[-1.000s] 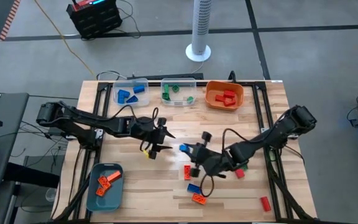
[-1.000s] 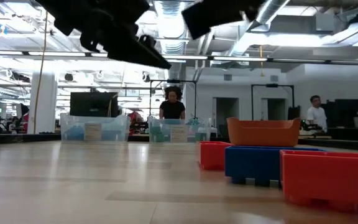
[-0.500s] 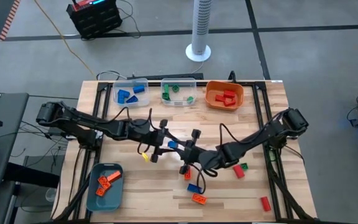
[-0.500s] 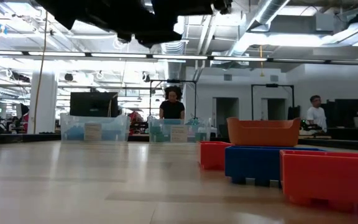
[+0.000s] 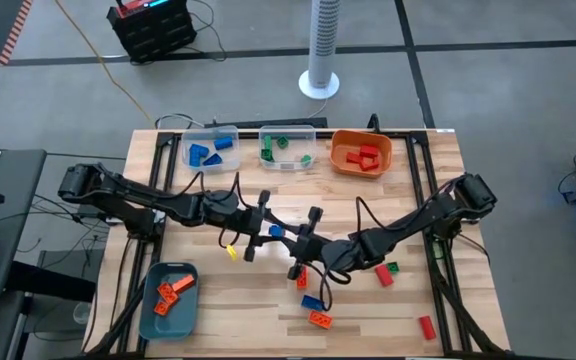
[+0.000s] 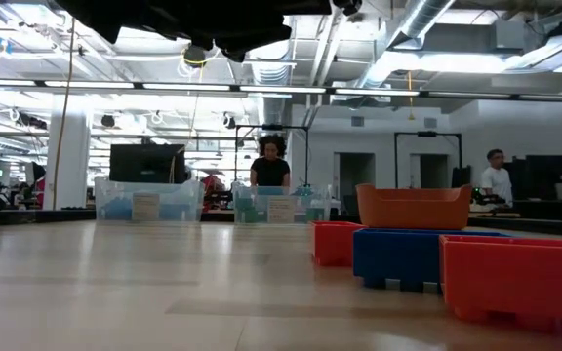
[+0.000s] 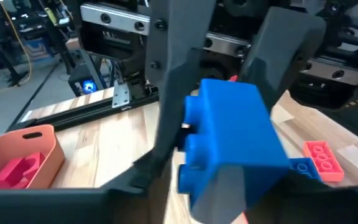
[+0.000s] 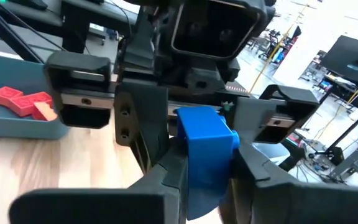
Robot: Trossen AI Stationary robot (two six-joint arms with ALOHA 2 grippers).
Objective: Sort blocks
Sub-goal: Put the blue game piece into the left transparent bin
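Between both tools (image 5: 286, 236), blue block (image 7: 229, 143), unlabelled

Bare wood lies open between the teal bin (image 5: 168, 300) and loose blocks (image 5: 311, 300) to its right; both arms bar the table's middle beyond it.

Even, bright overhead light; ceiling strip lamps (image 6: 261, 90) glare in the low view, the wrist views' foreground is blurred
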